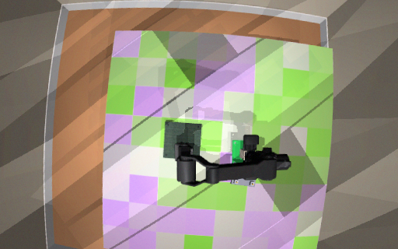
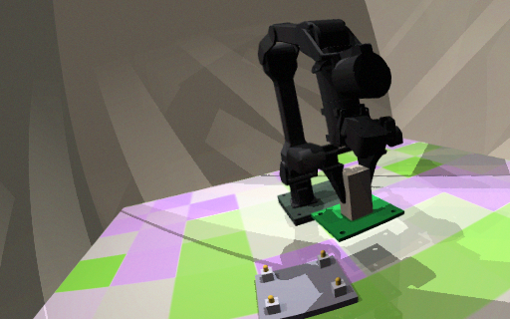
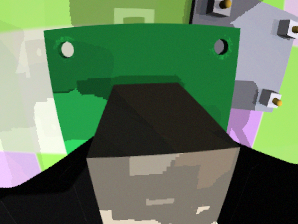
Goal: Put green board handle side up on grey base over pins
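Where the checkered table (image 1: 144, 214) (image 2: 199, 249) (image 3: 20, 90) shows from above, the green board (image 1: 236, 145) (image 2: 359, 226) (image 3: 150, 57) is nearer its right edge than its left, partly hidden by the arm (image 1: 233, 171) (image 2: 291, 110). The grey base (image 1: 245, 182) (image 2: 289, 291) (image 3: 267, 50) peeks out below the arm.

From outside, the gripper (image 1: 243, 155) (image 2: 358, 194) (image 3: 150, 133) has its jaws closed on the square handle (image 2: 360, 199) (image 3: 160, 185). The board hangs above the table, handle up, off the base, which sits well to the right of the table's left corner and carries four gold pins (image 2: 338, 280) (image 3: 276, 102).

At the wrist, two board holes (image 3: 67, 49) show beyond the handle; the base appears past the board's right edge, partly behind it.
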`<state>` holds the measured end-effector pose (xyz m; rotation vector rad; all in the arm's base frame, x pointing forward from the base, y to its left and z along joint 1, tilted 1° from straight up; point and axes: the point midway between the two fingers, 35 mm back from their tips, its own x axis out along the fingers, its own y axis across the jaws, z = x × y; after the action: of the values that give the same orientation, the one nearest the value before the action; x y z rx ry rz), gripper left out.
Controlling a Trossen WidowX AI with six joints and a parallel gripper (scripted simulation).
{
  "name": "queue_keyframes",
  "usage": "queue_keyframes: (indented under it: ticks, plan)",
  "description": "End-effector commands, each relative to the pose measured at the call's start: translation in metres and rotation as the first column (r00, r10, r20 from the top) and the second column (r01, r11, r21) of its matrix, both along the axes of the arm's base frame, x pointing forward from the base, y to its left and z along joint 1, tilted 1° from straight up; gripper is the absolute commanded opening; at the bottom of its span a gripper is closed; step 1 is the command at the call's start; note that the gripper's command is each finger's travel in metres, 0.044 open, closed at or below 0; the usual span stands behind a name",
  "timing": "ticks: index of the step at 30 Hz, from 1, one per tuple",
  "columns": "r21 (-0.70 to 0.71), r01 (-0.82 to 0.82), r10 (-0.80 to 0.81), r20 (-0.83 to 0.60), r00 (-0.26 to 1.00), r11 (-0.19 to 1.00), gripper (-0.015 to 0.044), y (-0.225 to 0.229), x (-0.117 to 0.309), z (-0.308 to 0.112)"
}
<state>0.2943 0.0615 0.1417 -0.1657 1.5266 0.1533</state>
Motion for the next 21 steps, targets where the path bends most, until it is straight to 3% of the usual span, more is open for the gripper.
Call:
queue_keyframes:
  ticks: [1,21]
  plan:
    - [0.001,0.009,-0.009,0.005,1.0,1.0,0.0,-0.008,0.007,0.002]
    - [0.003,0.06,-0.06,0.01,0.998,0.998,0.0,-0.048,0.033,0.003]
